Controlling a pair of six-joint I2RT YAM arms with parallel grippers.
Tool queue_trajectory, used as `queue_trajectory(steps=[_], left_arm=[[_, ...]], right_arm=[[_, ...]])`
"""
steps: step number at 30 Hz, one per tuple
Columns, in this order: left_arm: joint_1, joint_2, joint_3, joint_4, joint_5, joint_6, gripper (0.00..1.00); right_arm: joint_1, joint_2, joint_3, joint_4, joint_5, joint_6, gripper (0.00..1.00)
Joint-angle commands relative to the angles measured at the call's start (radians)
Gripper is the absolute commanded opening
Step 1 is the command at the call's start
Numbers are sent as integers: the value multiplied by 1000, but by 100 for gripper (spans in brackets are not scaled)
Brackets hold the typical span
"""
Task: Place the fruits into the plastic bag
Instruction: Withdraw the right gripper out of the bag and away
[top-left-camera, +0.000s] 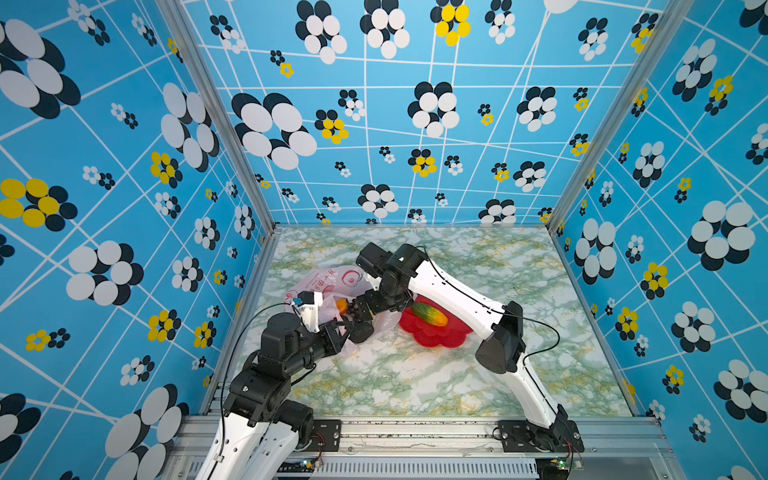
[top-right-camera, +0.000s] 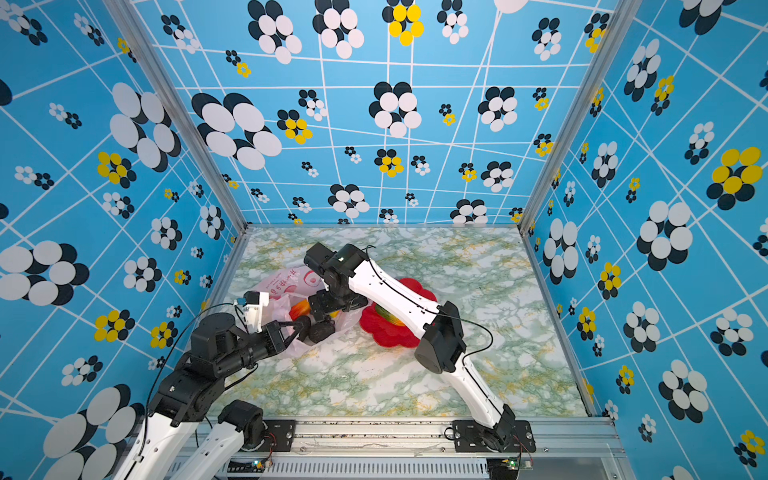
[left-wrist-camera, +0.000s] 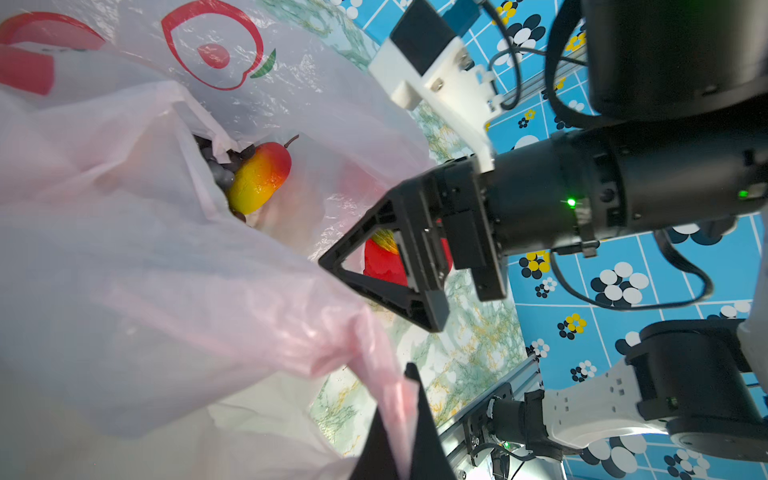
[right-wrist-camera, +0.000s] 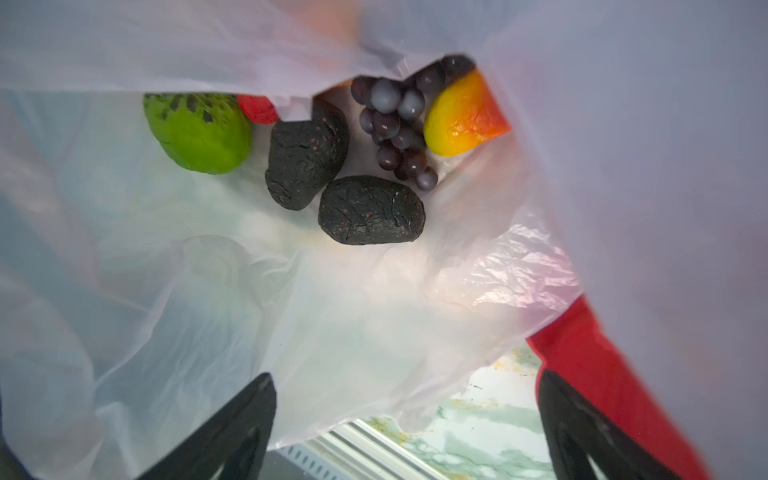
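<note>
Closest to me, both arm bases are bolted along the front rail (top-left-camera: 415, 432), and the left arm's lower links run out of view. The left gripper (top-left-camera: 348, 330) is clenched on the near lip of the plastic bag (top-left-camera: 328, 282), pink film pinched between its fingers. The right gripper (right-wrist-camera: 405, 376) hangs at the bag's mouth, fingers spread wide, gripping nothing. The bag lies by the left edge of the worktop (top-left-camera: 415, 382), about halfway back. The right wrist view looks inside it: a green kiwi (right-wrist-camera: 199, 133), a red one (right-wrist-camera: 257, 109) half covered by a fold, a dark avocado (right-wrist-camera: 307, 158), a second dark lump (right-wrist-camera: 370, 210), the grape bunch (right-wrist-camera: 395, 129) and the mango (right-wrist-camera: 461, 120), its end cut off by film. Just right of the bag, the red dish (top-left-camera: 436, 338), partly hidden under the right arm, holds the green-yellow-orange oblong (top-left-camera: 430, 314). The bag bears a red apple outline (left-wrist-camera: 212, 45); its red writing (top-left-camera: 322, 282) is too small to read.
</note>
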Motion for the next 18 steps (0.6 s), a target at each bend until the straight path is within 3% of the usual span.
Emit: queue_trajectory(steps=[1, 5, 10, 13, 18], left_arm=[[6, 4, -20, 18, 1, -9, 0], [6, 3, -24, 21, 3, -15, 0], [6, -3, -29, 22, 3, -25, 0], [6, -6, -34, 22, 2, -30, 0], [6, -4, -41, 32, 3, -44, 0]], right_arm=[[28, -123, -95, 110, 124, -135, 99], [48, -300, -376, 420, 132, -206, 99], [56, -577, -885, 1007, 113, -258, 99], [56, -711, -1127, 1326, 181, -267, 99], [55, -856, -1310, 1513, 373, -282, 99]])
